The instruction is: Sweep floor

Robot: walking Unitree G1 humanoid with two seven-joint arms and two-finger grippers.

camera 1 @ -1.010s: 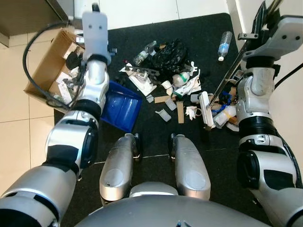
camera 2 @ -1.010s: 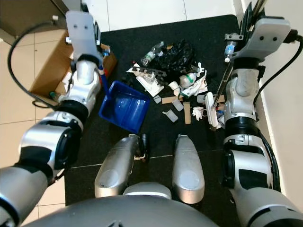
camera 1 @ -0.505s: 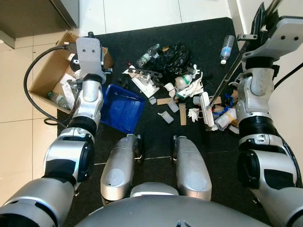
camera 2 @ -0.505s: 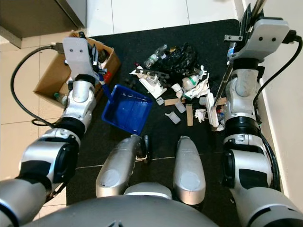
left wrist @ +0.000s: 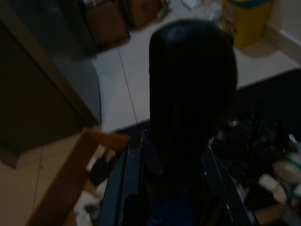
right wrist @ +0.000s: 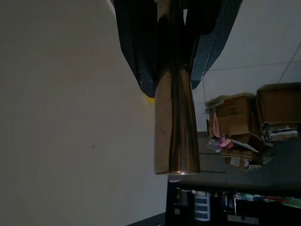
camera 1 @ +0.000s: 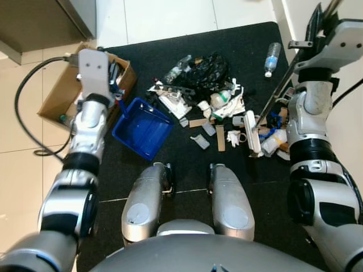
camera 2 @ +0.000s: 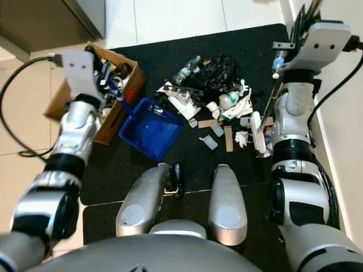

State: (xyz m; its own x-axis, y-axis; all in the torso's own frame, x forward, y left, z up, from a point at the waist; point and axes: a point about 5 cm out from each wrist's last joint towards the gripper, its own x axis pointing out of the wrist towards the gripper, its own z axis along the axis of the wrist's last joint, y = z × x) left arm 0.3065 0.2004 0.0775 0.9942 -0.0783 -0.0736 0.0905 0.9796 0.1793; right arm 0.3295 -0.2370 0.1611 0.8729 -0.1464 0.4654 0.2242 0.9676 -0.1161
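A blue dustpan (camera 1: pixel 142 127) rests on the black mat (camera 1: pixel 170 161) just left of a heap of rubbish (camera 1: pixel 198 90). Its handle (camera 2: pixel 117 94) rises to my left gripper (camera 2: pixel 109 79), which is shut on it; the left wrist view shows the dark handle (left wrist: pixel 188 108) between the fingers (left wrist: pixel 129 188). At the far right my right gripper (camera 1: pixel 313 24) is shut on the broom's metal pole (right wrist: pixel 175 122). The pole (camera 1: pixel 278 88) slants down to the white broom head (camera 1: pixel 251 133), which stands at the heap's right edge.
An open cardboard box (camera 1: pixel 59 93) holding scraps sits on the tiles left of the mat, under my left wrist. A plastic bottle (camera 1: pixel 272 55) lies at the mat's far right. More scraps (camera 1: pixel 272 139) lie by the right wall. My two legs (camera 1: pixel 187 198) stand at the near edge.
My left wrist has swung out to the left, over the box's edge, with the dustpan handle still in it. The camera has shifted a little. The broom has hardly moved.
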